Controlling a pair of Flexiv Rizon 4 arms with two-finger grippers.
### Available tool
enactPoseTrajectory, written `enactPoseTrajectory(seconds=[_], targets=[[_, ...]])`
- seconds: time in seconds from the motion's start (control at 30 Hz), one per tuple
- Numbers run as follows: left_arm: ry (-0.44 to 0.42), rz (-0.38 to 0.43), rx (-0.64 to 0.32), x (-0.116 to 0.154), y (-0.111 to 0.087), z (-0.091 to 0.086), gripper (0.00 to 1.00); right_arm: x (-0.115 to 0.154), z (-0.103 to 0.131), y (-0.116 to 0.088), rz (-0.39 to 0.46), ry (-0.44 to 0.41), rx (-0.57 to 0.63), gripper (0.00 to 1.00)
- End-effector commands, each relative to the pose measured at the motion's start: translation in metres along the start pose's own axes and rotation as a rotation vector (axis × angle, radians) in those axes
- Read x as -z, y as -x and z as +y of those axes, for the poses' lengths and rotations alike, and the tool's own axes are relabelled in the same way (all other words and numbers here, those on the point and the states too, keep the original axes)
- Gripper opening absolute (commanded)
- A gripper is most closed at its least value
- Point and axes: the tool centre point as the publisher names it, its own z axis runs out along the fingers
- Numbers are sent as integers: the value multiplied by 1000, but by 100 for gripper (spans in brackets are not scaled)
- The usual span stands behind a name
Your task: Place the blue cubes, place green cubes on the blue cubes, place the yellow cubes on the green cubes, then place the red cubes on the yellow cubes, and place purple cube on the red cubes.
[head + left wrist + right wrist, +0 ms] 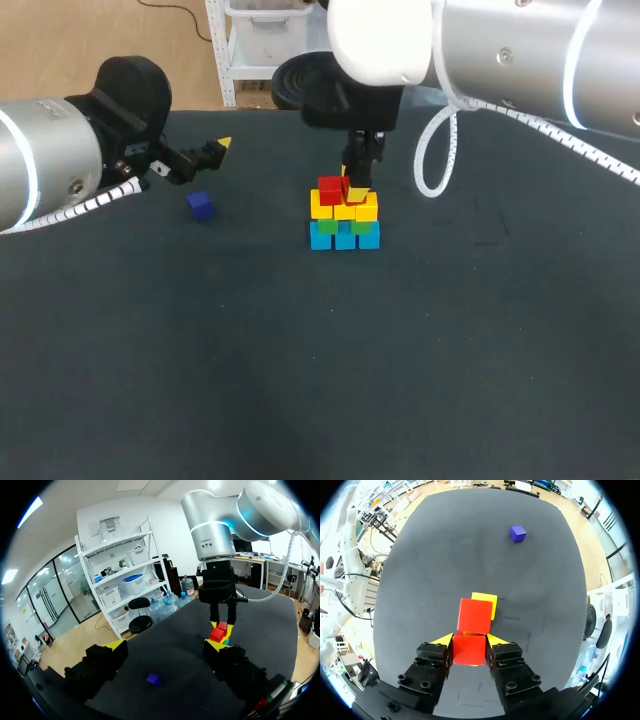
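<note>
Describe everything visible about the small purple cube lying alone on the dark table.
The small purple cube is one plain, even colour, with sharp edges and a matte surface, perhaps painted wood or plastic. It rests flat on the dark table, touched by nothing else. It lies apart from the stack of coloured cubes, toward the left arm's side, ahead of the open left hand, which hangs clear of it.

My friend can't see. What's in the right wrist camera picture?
The right claw is shut on a red cube, beside a second red cube on a yellow cube. A purple cube lies alone farther ahead on the dark table.
</note>
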Motion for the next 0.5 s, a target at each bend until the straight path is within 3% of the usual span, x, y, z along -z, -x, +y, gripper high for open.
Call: enactPoseTrajectory(seconds=[0.03, 0.5], targets=[[6, -3, 1, -2, 0, -1, 100, -1, 6, -2, -4, -12, -5, 26], [6, -3, 1, -2, 0, -1, 100, -1, 10, -1, -7, -40, -44, 27]])
